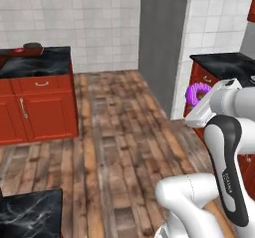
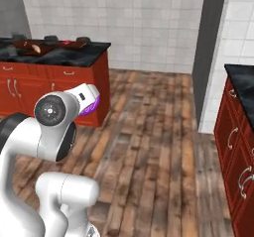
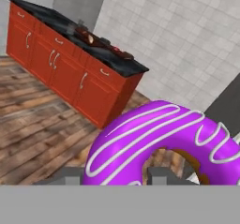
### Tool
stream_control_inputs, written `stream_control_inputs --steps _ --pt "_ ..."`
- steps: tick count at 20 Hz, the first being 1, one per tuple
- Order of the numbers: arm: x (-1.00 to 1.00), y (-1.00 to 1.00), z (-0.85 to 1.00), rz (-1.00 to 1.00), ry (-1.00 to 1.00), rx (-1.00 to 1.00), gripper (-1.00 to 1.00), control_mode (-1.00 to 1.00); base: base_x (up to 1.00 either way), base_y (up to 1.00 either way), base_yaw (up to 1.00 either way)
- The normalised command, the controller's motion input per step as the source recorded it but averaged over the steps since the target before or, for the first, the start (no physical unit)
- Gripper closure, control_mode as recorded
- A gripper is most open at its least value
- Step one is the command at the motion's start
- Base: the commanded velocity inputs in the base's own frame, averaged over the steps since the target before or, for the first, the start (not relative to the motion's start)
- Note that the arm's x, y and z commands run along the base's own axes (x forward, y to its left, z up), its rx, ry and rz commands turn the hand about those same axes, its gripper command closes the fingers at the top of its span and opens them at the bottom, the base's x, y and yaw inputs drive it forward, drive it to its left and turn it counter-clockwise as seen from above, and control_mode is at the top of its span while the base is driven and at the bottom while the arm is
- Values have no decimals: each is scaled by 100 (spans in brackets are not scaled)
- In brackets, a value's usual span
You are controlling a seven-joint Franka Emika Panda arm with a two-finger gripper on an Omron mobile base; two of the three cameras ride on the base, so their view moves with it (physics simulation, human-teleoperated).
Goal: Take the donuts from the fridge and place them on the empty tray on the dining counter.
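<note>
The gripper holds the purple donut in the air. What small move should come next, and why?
Probably keep the gripper shut and carry the purple donut toward the red-based counter ahead. The donut hangs above the wooden floor, away from any surface, and trays lie on that counter's black top.

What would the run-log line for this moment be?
phase: carrying | pincer: shut on purple donut | height: above wooden floor | dining counter: ahead

Purple donut (image 3: 159,138): lower part hidden by the grey gripper body at the hand view's bottom.
Items on far surface (image 2: 54,52): too small to identify.
Jaws: only partly hidden behind the donut.
</note>
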Motion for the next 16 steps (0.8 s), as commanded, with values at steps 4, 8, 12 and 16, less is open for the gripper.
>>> stream_control_inputs --steps 4,8,12,16 --pt "0 0 0 0 0 0 100 100 100 -27 30" --pt "0 0 0 0 0 0 100 100 100 -28 34" --pt "0 0 0 0 0 0 100 100 100 -41 35" --pt "0 0 0 0 0 0 100 100 100 -55 32"
